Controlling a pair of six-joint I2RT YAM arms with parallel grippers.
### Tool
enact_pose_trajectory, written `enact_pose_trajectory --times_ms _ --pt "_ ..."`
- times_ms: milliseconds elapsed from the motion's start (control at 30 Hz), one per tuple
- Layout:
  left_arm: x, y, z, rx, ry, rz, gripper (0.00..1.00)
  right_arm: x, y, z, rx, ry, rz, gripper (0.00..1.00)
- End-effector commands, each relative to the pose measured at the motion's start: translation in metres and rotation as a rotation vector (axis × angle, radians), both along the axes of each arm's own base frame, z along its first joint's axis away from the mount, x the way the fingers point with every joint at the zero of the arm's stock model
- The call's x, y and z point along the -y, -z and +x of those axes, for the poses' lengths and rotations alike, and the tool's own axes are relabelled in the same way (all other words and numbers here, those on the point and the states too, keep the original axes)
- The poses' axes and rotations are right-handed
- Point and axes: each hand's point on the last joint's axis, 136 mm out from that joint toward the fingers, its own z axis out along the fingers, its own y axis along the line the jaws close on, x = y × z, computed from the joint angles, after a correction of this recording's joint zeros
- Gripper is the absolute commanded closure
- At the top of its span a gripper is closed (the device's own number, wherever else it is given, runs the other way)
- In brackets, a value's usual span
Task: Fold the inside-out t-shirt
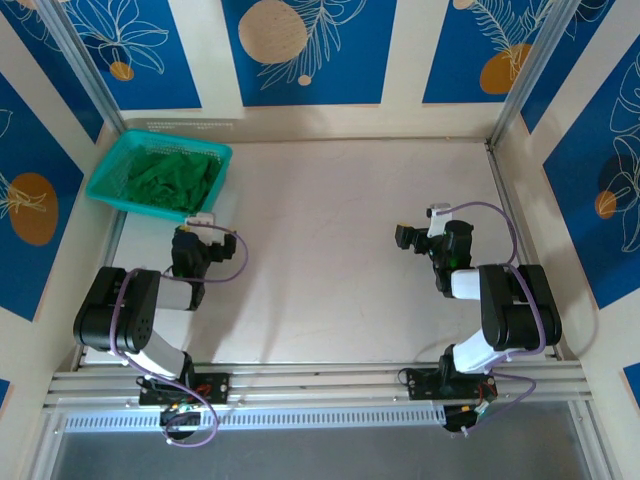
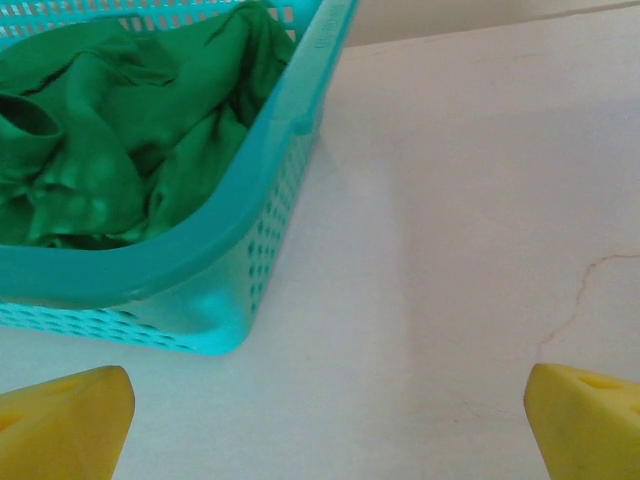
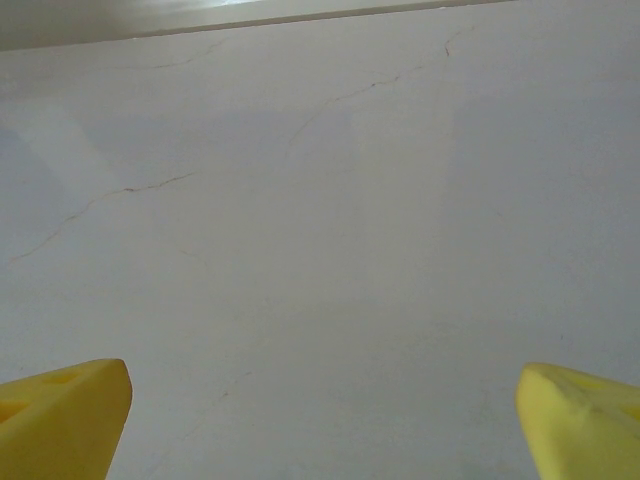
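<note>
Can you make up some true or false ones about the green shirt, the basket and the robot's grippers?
1. The shirt is in the basket. True.
2. The left gripper is holding the shirt. False: it is open over bare table, beside the basket.
3. The basket sits at the table's far left corner. True.
4. The right gripper is shut. False: its fingers are wide apart, with only bare table between them.
5. The shirt is folded flat. False: it lies crumpled in a heap.
</note>
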Motion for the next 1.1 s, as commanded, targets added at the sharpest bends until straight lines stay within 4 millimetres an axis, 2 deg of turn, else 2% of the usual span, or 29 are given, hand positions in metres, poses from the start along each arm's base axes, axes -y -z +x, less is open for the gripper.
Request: enact_pose_trajectory --times_ms 0,100,200,267,333,400,467,500,567,633,700,833,933,1067 --pt "0.01 -0.007 0.002 0.023 0.067 -0.004 0.0 0.001 -0.017 0.006 0.049 0.013 0.005 0.01" --pt "0.017 -0.021 -0.007 0.058 0.084 0.035 0.0 0.011 -0.037 0.004 -0.002 0.08 0.02 0.01" --pt "0.022 -0.048 -0.017 -0.006 0.048 0.043 0.0 0.025 -0.062 -0.005 -0.098 0.198 0.115 0.01" --pt "0.024 -0.091 -0.025 -0.068 -0.001 -0.092 0.0 0.019 -0.085 -0.016 -0.11 0.218 0.259 0.01" --pt "0.023 -0.138 -0.028 -0.062 -0.046 -0.195 0.0 0.017 -0.097 -0.028 -0.141 0.303 0.461 0.01" --pt "0.019 -0.179 -0.024 -0.035 -0.08 -0.222 0.0 -0.016 -0.111 -0.029 -0.136 0.129 0.511 0.03" --pt "0.003 -0.202 -0.01 -0.06 -0.174 -0.235 0.0 -0.06 -0.112 -0.036 -0.182 -0.024 0.32 0.0" --pt "-0.006 -0.203 0.004 -0.107 -0.199 -0.247 0.0 -0.08 -0.111 -0.041 -0.186 -0.072 0.181 0.01" --pt "-0.027 -0.194 0.033 -0.221 -0.254 -0.308 0.0 -0.111 -0.109 -0.05 -0.174 -0.156 0.039 0.01" --pt "-0.056 -0.174 0.062 -0.326 -0.368 -0.357 0.0 -0.13 -0.11 -0.057 -0.165 -0.202 0.017 0.01" --pt "-0.069 -0.149 0.087 -0.406 -0.401 -0.313 0.0 -0.141 -0.107 -0.059 -0.154 -0.23 0.023 0.01" --pt "-0.086 -0.096 0.131 -0.533 -0.456 -0.238 0.0 -0.148 -0.096 -0.062 -0.189 -0.246 0.022 0.01" --pt "-0.098 -0.059 0.15 -0.624 -0.511 -0.238 0.0 -0.151 -0.094 -0.064 -0.206 -0.267 -0.013 0.01" --pt "-0.106 -0.023 0.148 -0.703 -0.598 -0.23 0.0 -0.148 -0.096 -0.067 -0.213 -0.263 -0.053 0.01"
